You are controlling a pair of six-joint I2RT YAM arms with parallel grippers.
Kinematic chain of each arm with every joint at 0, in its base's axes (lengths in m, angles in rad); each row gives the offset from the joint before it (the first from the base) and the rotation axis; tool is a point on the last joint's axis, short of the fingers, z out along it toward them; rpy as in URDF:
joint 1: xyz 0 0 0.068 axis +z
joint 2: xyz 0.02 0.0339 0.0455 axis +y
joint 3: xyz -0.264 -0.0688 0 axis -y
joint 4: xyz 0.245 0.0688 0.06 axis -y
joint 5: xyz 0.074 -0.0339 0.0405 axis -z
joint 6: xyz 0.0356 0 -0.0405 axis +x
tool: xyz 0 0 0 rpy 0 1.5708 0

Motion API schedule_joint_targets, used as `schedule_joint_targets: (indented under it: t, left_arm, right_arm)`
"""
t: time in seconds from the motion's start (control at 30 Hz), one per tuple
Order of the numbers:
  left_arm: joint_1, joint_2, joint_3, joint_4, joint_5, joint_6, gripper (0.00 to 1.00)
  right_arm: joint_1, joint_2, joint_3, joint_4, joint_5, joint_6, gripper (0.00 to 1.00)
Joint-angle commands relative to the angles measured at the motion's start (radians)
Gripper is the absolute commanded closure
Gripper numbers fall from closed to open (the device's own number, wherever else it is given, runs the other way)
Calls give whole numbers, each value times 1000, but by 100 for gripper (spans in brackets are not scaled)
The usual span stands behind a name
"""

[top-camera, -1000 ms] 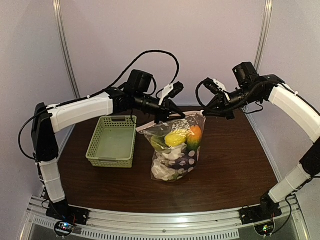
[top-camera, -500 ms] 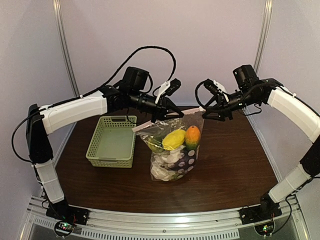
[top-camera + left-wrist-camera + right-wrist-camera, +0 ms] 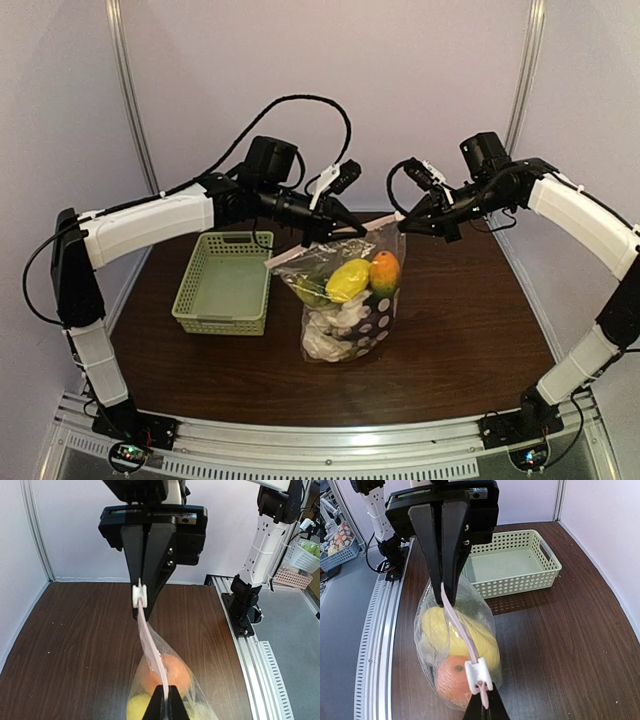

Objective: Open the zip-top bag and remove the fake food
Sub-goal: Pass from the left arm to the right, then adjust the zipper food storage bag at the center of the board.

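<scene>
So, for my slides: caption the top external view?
Left gripper and right gripper pinch the zip-top bag, fake food inside, beside a basket.

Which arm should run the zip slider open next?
Right. The right gripper is shut at the white slider of the clear plastic zip-top bag; the left gripper only pinches the strip's far end.

The zip-top bag (image 3: pixel 345 300) fills mid-table, its top edge pinched between the left gripper (image 3: pixel 351 228) and right gripper (image 3: pixel 403 222). The green lattice basket (image 3: pixel 226 282) crowds its left; bare table (image 3: pixel 470 320) lies open right and front.
</scene>
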Motion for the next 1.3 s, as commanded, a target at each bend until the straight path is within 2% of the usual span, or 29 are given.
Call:
schedule_joint_targets:
  t: [0.0,0.03,0.1,0.33,0.47,0.6,0.8,0.97,1.1,1.17,1.27]
  left_arm:
    - [-4,-35,-8,62,-18,3,92]
    - [-4,-36,-7,63,-45,1,77]
    - [-3,-49,-12,72,-101,2,58]
    - [-2,-159,-129,207,-186,11,37]
    - [-2,-164,-140,231,-179,6,36]
    - [-2,-161,-186,309,-179,-33,36]
    - [-11,-177,-312,506,-190,-192,41]
    - [-50,-228,-421,666,-323,-204,41]
    - [-65,-228,-426,695,-436,-202,41]
    - [-90,-228,-425,691,-498,-151,40]
    - [-121,-228,-420,696,-582,-112,40]
  right_arm:
    - [3,2,14,-14,-3,-10,100]
    - [1,-2,35,-28,14,-20,100]
    - [-11,-3,92,-73,53,-47,100]
    - [-79,16,277,-244,210,-160,100]
    - [-70,29,274,-292,203,-173,100]
    - [-3,48,194,-267,196,-160,100]
    - [77,88,161,-162,131,-60,100]
    - [103,136,263,-100,108,55,100]
    - [117,166,319,-61,124,120,100]
    - [123,159,317,1,163,188,100]
    - [127,173,368,0,210,245,100]
